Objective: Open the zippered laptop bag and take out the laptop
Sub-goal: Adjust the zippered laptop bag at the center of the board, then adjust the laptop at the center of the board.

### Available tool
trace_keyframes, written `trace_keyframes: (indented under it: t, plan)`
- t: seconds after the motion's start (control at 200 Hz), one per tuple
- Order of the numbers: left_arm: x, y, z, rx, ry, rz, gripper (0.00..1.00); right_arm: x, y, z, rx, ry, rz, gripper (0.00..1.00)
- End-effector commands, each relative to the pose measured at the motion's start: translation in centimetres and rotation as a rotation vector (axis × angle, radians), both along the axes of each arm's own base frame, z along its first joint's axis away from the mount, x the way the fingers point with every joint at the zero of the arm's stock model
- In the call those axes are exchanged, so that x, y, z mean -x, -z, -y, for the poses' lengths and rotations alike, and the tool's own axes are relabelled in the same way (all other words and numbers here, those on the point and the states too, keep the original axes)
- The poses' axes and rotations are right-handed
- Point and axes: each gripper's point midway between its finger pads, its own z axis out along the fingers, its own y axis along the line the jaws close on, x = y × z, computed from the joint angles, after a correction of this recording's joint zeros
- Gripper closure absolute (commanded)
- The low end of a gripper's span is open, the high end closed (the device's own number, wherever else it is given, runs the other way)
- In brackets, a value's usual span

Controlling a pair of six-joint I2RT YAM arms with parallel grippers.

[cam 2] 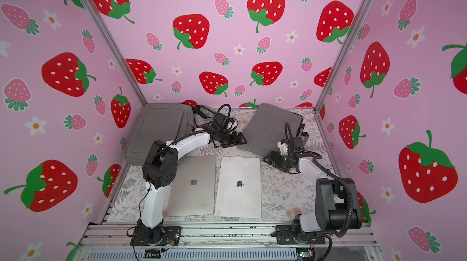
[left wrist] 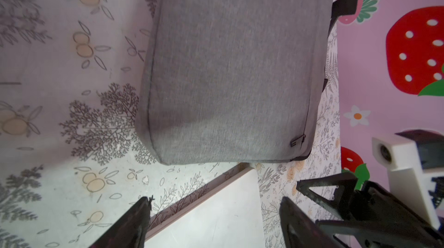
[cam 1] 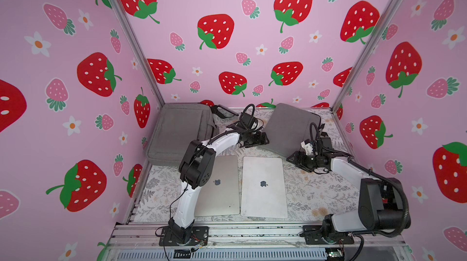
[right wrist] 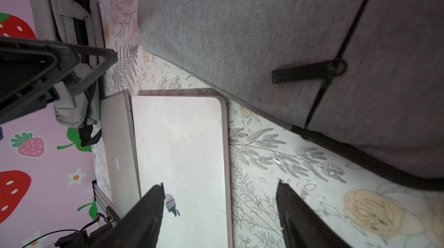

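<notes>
White arm links (cam 1: pixel 186 200), black joints (cam 1: pixel 199 166) — black corrugated cable (cam 1: pixel 406 204), black jaws.

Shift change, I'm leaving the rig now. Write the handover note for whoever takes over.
Left gripper: open, empty, near the right bag's front corner.
Right gripper: open, empty, beside that bag.
Darker laptop and lighter laptop lie closed, side by side on the table, out of the bags.
Left bag lies at the far left.
Left to do: unclear, bag contents hidden; check before continuing.
</notes>
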Motion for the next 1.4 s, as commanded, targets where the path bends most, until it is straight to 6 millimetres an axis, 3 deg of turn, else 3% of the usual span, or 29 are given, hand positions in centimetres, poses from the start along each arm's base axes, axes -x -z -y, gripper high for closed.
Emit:
trace_keyframes:
  t: [0.0, 0.125, 0.24, 0.355, 0.57, 0.75, 1.0, 1.396]
  plan:
    - [-1.7, 0.8, -0.3, -0.018, -0.053, -0.011, 0.14, 0.2, -0.9, 1.0, 0.052, 0.007, 0.038, 0.22]
    - [-2.5, 1.2, 0.0, -0.006, -0.064, -0.027, 0.16, 0.4, -1.4, 1.4, 0.069, 0.000, 0.045, 0.20]
    - [-2.5, 1.4, 0.2, -0.005, -0.058, -0.032, 0.16, 1.2, -1.3, -0.1, -0.028, -0.044, 0.001, 0.20]
    - [-2.3, 1.4, 0.0, -0.013, -0.047, -0.033, 0.16, 2.2, -0.4, -1.5, -0.100, -0.077, -0.044, 0.21]
    - [-1.7, 1.3, -0.3, -0.030, -0.035, -0.049, 0.16, 4.7, 2.4, -2.6, -0.075, -0.125, -0.118, 0.22]
    - [0.1, 0.9, -1.1, -0.052, -0.022, -0.049, 0.16, 6.7, 3.6, -4.4, -0.095, -0.185, -0.153, 0.22]
    - [1.7, 1.2, -3.4, -0.141, -0.017, -0.030, 0.15, 9.1, 4.9, -6.7, -0.101, -0.255, -0.195, 0.23]
    - [2.8, 5.5, -9.4, -0.386, 0.015, -0.099, 0.15, 9.9, 5.7, -8.1, -0.077, -0.298, -0.215, 0.24]
